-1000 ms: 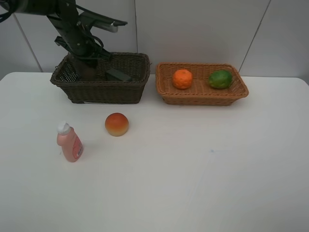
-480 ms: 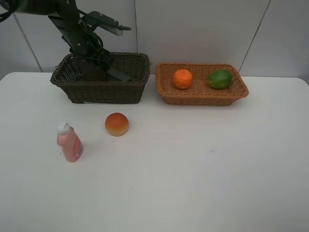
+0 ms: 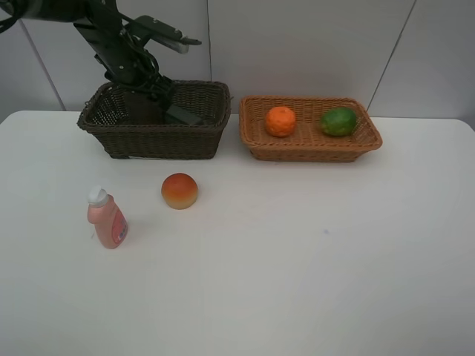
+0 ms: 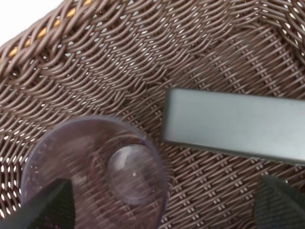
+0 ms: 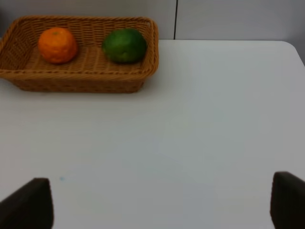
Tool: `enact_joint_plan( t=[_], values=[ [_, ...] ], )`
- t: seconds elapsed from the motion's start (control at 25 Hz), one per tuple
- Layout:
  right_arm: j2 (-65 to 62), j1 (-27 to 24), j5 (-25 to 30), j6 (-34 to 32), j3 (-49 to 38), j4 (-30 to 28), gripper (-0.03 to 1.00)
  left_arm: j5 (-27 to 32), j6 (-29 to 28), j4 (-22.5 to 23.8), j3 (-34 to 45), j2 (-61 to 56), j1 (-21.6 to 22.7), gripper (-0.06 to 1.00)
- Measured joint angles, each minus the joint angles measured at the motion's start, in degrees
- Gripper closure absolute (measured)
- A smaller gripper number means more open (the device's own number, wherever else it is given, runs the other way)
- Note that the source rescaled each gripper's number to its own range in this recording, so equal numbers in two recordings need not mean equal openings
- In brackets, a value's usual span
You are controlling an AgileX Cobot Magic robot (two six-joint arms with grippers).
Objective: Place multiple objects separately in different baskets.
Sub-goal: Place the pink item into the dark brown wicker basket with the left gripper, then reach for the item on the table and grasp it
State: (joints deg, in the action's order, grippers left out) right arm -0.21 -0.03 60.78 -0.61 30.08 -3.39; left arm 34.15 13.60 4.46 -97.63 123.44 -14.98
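Observation:
My left gripper (image 4: 162,206) is open, just above the inside of the dark brown basket (image 3: 152,139). Below it the translucent purplish cup (image 4: 95,171) stands free on the wicker floor, with the black rectangular bottle (image 4: 238,125) lying beside it. The bottle also shows in the exterior view (image 3: 182,115). The orange (image 3: 280,121) and the green fruit (image 3: 339,121) lie in the light tan basket (image 3: 312,153). The peach-like fruit (image 3: 179,190) and the pink bottle (image 3: 107,220) stand on the table. My right gripper (image 5: 157,202) is open and empty over the table.
The white table (image 3: 297,259) stretches in front of both baskets. A light wall stands behind them. The right wrist view shows the tan basket (image 5: 81,82) with the orange (image 5: 57,45) and the green fruit (image 5: 124,45) ahead of the gripper.
My left arm has opened its gripper over the left part of the dark basket and shifted slightly right. The cup stays in the basket. Nothing else has moved.

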Motion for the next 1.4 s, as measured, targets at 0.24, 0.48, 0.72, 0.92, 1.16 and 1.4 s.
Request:
enact_joint_plan(
  t=[0.24,0.48,0.72,0.92,1.16,1.4],
  values=[
    [0.0,0.0,0.0,0.0,0.0,0.0,-0.03,5.1,-2.7,0.1,-0.1,-3.7,-1.1,-0.03],
    [0.0,0.0,0.0,0.0,0.0,0.0,-0.03,17.2,-9.7,0.1,-0.2,-9.8,-2.4,-0.03],
    [0.0,0.0,0.0,0.0,0.0,0.0,-0.03,28.3,-13.1,2.1,0.4,-14.1,-4.6,-0.03],
    [0.0,0.0,0.0,0.0,0.0,0.0,-0.03,29.6,-16.1,3.2,6.7,-20.7,-6.1,-0.03],
    [0.0,0.0,0.0,0.0,0.0,0.0,-0.03,29.2,-18.6,3.7,19.1,-31.0,-8.4,-0.03],
    [0.0,0.0,0.0,0.0,0.0,0.0,-0.03,30.1,-23.9,3.7,27.8,-37.5,-11.0,-0.03]
  ],
)
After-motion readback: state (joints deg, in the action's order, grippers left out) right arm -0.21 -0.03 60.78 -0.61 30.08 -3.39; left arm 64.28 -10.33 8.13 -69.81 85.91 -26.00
